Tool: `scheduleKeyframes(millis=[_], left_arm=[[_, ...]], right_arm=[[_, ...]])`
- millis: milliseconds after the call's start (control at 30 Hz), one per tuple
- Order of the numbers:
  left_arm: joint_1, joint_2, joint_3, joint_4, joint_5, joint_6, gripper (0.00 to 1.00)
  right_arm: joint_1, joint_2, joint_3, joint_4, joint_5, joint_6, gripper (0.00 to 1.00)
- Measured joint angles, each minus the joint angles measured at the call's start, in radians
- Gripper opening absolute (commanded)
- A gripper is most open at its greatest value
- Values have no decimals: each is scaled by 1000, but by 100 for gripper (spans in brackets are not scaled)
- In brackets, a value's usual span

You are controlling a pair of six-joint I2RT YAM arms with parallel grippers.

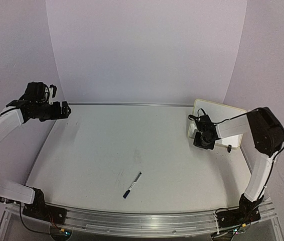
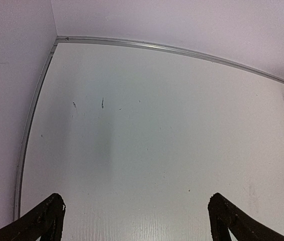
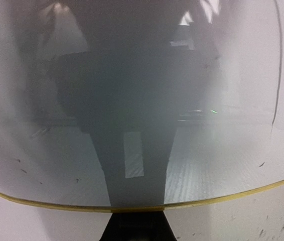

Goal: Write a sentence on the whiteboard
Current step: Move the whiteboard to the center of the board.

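From the overhead camera I see the whiteboard [image 1: 215, 111] at the far right corner of the table [image 1: 107, 145], close against the right wall and tilted a little out of line with the table's edges. My right arm reaches across it, and the right gripper [image 1: 202, 139] sits over the board's left end.

On the right wrist camera the whiteboard [image 3: 222, 165] fills nearly the whole view, with its yellow edge curving across the bottom. The right gripper [image 3: 137, 223] is closed, its fingers together in one dark wedge whose tip meets that yellow edge. A dark reflection of it runs up the glossy face. I cannot tell whether the fingers have pinched anything, or whether they only rest against the edge.

My left arm is raised at the far left of the table, and the left gripper [image 1: 65, 109] points inward over the surface. On its wrist camera the left gripper [image 2: 137, 201] is spread as wide as it goes. Its fingers [image 2: 49, 218] stand at the two bottom corners with only bare table [image 2: 147, 125] between them. It holds nothing.

A blue-capped marker [image 1: 132, 185] lies loose on the table near the front, roughly midway between the arms and well apart from both grippers and the board.
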Motion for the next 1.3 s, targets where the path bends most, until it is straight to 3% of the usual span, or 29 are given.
scheduleKeyframes(millis=[500, 967, 1100, 1167, 1300], left_arm=[[0, 18, 0, 5, 5, 0, 99], [0, 18, 0, 7, 4, 0, 99], [0, 18, 0, 7, 4, 0, 100], [0, 18, 0, 7, 4, 0, 99], [0, 18, -1, 7, 4, 0, 99]], right_arm=[[343, -4, -6, 11, 6, 1, 0], [608, 93, 142, -37, 42, 38, 0], [638, 112, 168, -50, 46, 43, 10], [640, 115, 172, -55, 47, 45, 22], [644, 115, 173, -54, 31, 65, 39]])
